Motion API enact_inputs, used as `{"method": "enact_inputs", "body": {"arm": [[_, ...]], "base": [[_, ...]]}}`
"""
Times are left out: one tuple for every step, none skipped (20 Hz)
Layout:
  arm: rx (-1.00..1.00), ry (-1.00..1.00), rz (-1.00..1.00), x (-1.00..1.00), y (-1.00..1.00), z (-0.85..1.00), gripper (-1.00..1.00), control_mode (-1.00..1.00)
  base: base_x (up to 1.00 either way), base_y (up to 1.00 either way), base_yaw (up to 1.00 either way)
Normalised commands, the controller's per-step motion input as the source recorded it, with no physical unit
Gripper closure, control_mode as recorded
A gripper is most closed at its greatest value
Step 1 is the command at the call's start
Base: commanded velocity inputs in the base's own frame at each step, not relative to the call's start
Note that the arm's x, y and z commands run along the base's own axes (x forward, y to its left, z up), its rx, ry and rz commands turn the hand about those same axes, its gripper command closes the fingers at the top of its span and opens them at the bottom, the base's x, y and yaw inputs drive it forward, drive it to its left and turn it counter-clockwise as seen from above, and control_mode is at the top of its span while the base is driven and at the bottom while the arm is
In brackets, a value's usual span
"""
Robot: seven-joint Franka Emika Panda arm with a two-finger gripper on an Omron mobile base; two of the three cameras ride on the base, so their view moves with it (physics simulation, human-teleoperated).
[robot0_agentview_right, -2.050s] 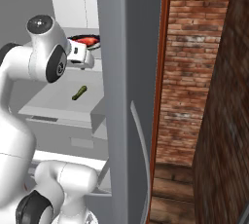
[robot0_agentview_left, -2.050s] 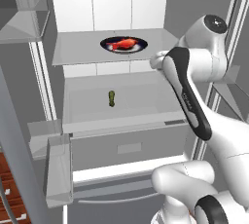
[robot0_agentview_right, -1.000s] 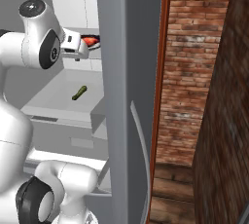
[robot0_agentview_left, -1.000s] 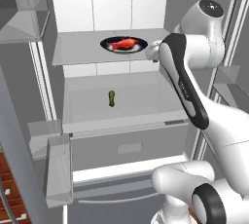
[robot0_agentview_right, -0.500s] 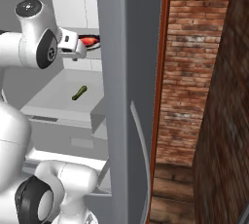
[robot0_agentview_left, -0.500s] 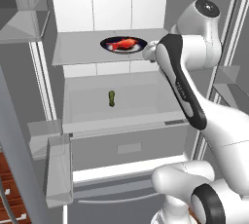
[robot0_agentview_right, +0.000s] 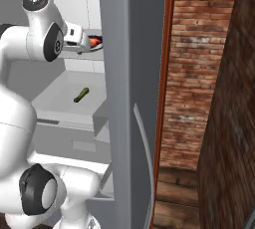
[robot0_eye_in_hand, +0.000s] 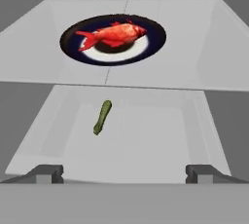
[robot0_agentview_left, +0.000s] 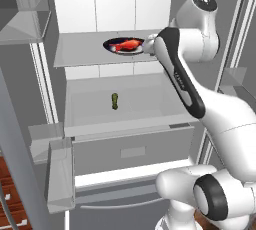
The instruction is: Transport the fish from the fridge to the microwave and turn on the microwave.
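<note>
The fish (robot0_eye_in_hand: 114,35), bright red-orange, lies on a dark plate (robot0_eye_in_hand: 151,43) with a white centre on the fridge's upper shelf (robot0_eye_in_hand: 194,65). The fish (robot0_agentview_left: 129,45) is also in the left base view, and it peeks out past my hand as the fish (robot0_agentview_right: 94,40) in the right base view. My gripper (robot0_eye_in_hand: 125,173) is open, with its fingertips (robot0_eye_in_hand: 48,172) wide apart and nothing between them. It hovers in front of the shelf, short of the plate and a little above it. In the right base view my gripper (robot0_agentview_right: 85,44) points at the fish. The microwave is out of view.
A small green pickle-like item (robot0_eye_in_hand: 102,117) lies on the lower shelf (robot0_agentview_left: 145,109) below the plate. The open fridge door (robot0_agentview_right: 129,73) stands close on my right, with a brick wall (robot0_agentview_right: 199,63) beyond it. Translucent door bins (robot0_agentview_left: 57,174) hang at the left.
My arm has lifted, and the hand has moved in toward the upper shelf and the plate. The gripper has stayed open. The fish and the green item have not moved.
</note>
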Motion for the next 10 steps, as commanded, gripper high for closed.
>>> {"method": "enact_inputs", "body": {"arm": [[0.0, 0.0, 0.0, 0.44, 0.0, 0.22, -1.0, -1.0], [0.0, 0.0, 0.0, 0.41, 0.0, 0.24, -1.0, -1.0], [0.0, 0.0, 0.0, 0.47, 0.0, 0.21, -1.0, -1.0], [0.0, 0.0, 0.0, 0.47, 0.0, 0.16, -1.0, -1.0], [0.0, 0.0, 0.0, 0.44, 0.01, 0.09, -1.0, -1.0], [0.0, 0.0, 0.0, 0.36, 0.02, 0.01, -1.0, -1.0], [0.0, 0.0, 0.0, 0.42, 0.04, 0.0, -1.0, -1.0], [0.0, -0.01, 0.0, 0.39, 0.06, 0.0, -1.0, -1.0], [0.0, -0.04, 0.0, 0.39, 0.06, 0.0, -1.0, -1.0], [0.0, -0.04, 0.0, 0.39, 0.06, 0.0, -1.0, -1.0]], "base": [[0.0, 0.0, 0.0], [0.0, 0.0, 0.0], [0.0, 0.0, 0.0], [0.0, 0.0, 0.0], [0.0, 0.0, 0.0], [0.0, 0.0, 0.0], [0.0, 0.0, 0.0], [0.0, 0.0, 0.0], [0.0, 0.0, 0.0], [0.0, 0.0, 0.0]]}}
